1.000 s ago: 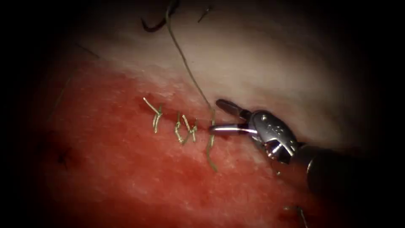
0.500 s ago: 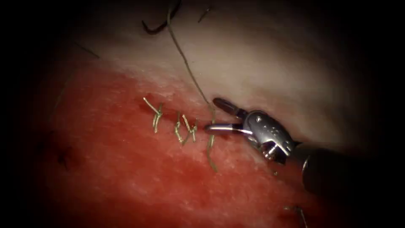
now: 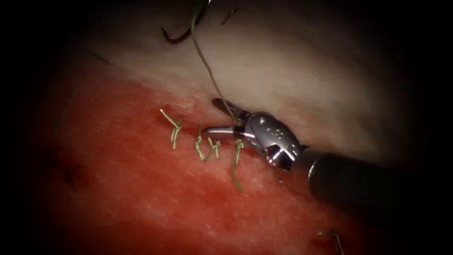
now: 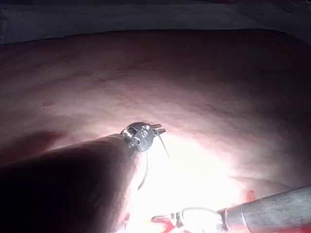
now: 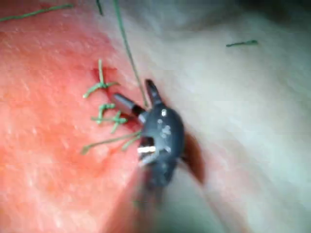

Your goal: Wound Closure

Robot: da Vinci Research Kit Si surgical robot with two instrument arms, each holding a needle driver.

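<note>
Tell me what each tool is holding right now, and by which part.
The right tool holds nothing: its jaws stand open around the thread near the newest stitch. The left tool seems to hold that thread's far end; the needle is visible at the top edge of the endoscope view.

The right tool (image 3: pixel 221 118) reaches in from the right, fingers (image 3: pixel 219 131) spread apart.

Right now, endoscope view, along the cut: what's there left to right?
First tied stitch → second tied stitch → loose thread tail → right arm's tool, its joint with jaws open around the long thread → its dark shaft.
</note>
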